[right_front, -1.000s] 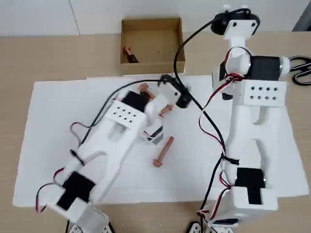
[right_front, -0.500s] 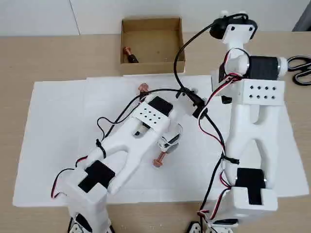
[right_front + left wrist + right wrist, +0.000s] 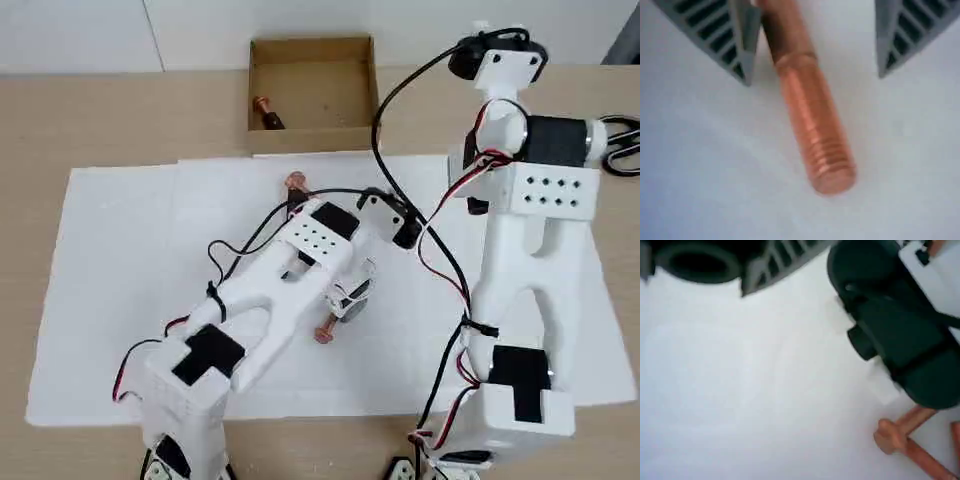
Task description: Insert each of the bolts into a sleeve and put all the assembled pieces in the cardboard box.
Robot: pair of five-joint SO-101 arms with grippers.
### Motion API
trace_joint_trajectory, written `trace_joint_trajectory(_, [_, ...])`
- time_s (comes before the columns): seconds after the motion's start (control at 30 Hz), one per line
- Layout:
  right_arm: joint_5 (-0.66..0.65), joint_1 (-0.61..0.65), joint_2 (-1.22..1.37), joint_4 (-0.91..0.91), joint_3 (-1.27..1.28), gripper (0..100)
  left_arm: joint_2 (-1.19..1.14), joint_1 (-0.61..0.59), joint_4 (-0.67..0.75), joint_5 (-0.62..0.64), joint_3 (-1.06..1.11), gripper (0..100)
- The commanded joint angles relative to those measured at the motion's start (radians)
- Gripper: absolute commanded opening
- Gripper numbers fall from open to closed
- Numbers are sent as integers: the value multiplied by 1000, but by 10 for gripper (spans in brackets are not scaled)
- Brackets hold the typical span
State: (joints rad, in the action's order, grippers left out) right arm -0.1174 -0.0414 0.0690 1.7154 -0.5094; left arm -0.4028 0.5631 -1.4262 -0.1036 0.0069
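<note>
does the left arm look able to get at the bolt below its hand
Probably yes: the left hand is open and the bolt lies on the white sheet between its fingers, nothing else in the gap.

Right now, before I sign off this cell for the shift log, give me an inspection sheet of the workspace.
Surface: white foam sheet on a wooden table.
Job's things: cardboard box holds one bolt-in-sleeve piece; loose bolt under the left arm; another bolt beside that arm.
Clutter: scissors at the table's edge.
Grippers: left gripper open, jaws either side of the loose bolt; right gripper over the foam sheet, near the left arm's wrist camera.
Cables: black cable passes over the box's corner.
Surroundings: pale wall behind the table.
</note>
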Motion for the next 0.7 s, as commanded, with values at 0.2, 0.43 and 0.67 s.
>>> trace_joint_trajectory(0.2, [12,-8,-28,-1,-5,4,-15,8,-8,9,-39,155])
trace_joint_trajectory(0.43, [12,-8,-28,-1,-5,4,-15,8,-6,9,-39,5])
trace_joint_trajectory(0.67, [12,-8,-28,-1,-5,4,-3,8,-54,8,-91,6])
